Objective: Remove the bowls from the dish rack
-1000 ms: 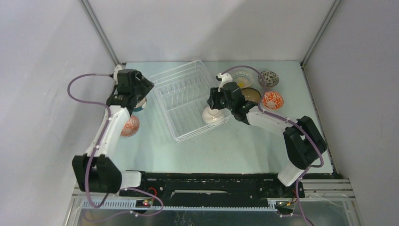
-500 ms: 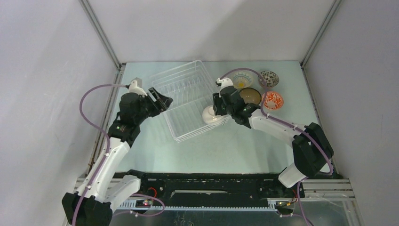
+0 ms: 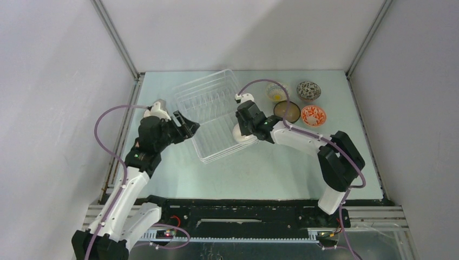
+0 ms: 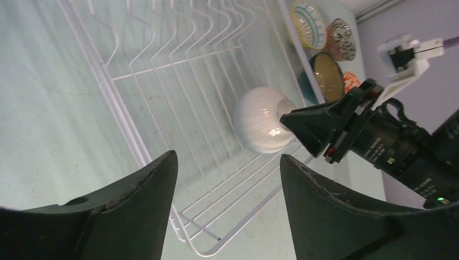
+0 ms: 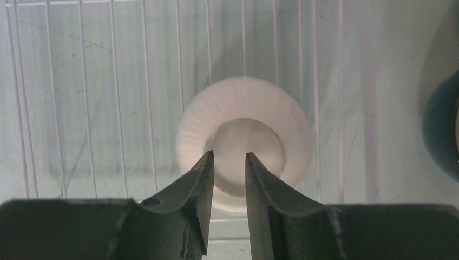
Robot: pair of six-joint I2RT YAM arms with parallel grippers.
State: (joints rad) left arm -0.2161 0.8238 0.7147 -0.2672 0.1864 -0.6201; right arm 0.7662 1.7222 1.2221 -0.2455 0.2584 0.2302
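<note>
1 pale mint-green tabletop (image 3: 270, 168) fills the scene. It is boxed in by plain grey-white walls (image 3: 243, 32), with slim metal posts (image 3: 116, 40) in the far corners and a black rail (image 3: 243, 208) along the near edge.

A square white wire dish rack (image 3: 203, 82) sits skewed near the middle of the table. 1 plain white ribbed ceramic bowl (image 5: 243, 116) lies upside down in the rack's near right corner. The right gripper (image 5: 228, 162) points down at that bowl's raised foot, its fingers drawn narrow with a slim gap between them. Whether they touch the foot cannot be told. The left gripper (image 4: 227, 184) hangs by the rack's near left side, spread wide and holding nothing.

4 more small bowls stand on the table to the right of the rack, outside it:
- a pale bowl with a yellow inside (image 3: 277, 92)
- a dark speckled bowl (image 3: 308, 90)
- a dark teal bowl with a tan inside (image 3: 287, 111)
- a red-patterned bowl (image 3: 313, 115)

From above, the right gripper's own black body covers its fingertips and part of the white bowl. In the right wrist view, the picture's right edge cuts off the teal bowl. In the left wrist view, the red-patterned bowl is mostly hidden behind the right gripper.
</note>
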